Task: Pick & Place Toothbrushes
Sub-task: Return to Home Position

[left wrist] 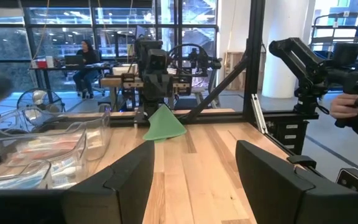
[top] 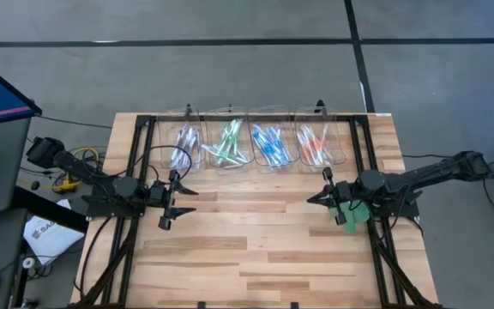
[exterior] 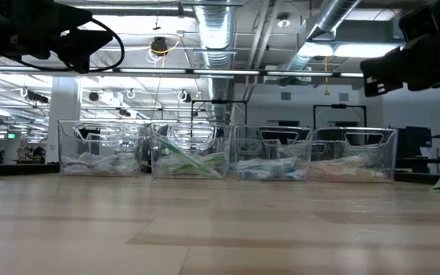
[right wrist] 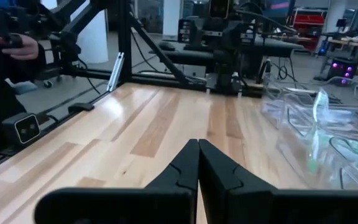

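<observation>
1. A light wooden bench [top: 256, 249] is seen from above, with one dark arm reaching in from each side.
2. A row of four clear plastic bins [exterior: 270, 145] is set side by side along the far edge of the bench.
3. All the thin, translucent white plastic toothbrushes are held in these bins, sorted by accent colour. In the high view, from left to right, they are the purple-accented toothbrushes [top: 183, 144], the green-accented toothbrushes [top: 227, 142], the blue-accented toothbrushes [top: 269, 144] and the orange-accented toothbrushes [top: 314, 146].
4. No toothbrush is seen lying loose on the bench boards in front of the bins.
5. The left gripper [top: 192, 200] is held above the left part of the bench, near the bins but clear of them. It points toward the bench's middle. Its two dark fingers are spread well apart, and nothing is held between them.
6. The right gripper [right wrist: 198, 155] is held above the right part of the bench and faces the left one. Its fingers are pressed together, with nothing between them.
7. A green cloth lies on the bench partly under the right arm.
8. A person's hand [left wrist: 347, 104] is seen beyond the bench's edge, apart from both grippers.
</observation>
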Motion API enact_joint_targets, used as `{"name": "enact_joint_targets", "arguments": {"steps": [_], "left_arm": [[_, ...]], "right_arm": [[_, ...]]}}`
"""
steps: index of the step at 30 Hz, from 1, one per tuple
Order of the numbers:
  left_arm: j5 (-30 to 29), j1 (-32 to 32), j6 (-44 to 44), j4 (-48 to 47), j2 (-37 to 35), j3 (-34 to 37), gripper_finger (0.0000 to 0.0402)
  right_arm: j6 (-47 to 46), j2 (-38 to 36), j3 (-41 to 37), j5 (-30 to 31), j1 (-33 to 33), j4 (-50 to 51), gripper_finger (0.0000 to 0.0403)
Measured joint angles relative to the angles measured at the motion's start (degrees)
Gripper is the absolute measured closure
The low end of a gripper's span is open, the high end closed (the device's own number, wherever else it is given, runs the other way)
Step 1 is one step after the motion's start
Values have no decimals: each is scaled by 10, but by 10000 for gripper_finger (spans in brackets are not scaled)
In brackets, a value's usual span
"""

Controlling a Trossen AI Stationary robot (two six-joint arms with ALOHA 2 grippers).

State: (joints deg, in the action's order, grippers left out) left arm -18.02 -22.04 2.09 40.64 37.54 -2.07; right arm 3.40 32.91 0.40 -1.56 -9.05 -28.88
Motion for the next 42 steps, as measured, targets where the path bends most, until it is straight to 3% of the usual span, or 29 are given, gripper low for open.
{"name": "enact_joint_targets", "arguments": {"steps": [9,23,29,42], "left_arm": [[0,0,0,0,0,0,184],[0,0,0,2,0,-17,184],[0,3,5,2,0,-17,184],[0,4,4,1,0,-17,184]], "right_arm": [[-62,-19,0,0,-6,80,403],[0,-237,0,12,-6,273,403],[44,-309,3,12,-7,291,403],[45,-306,3,12,-7,292,403]]}}
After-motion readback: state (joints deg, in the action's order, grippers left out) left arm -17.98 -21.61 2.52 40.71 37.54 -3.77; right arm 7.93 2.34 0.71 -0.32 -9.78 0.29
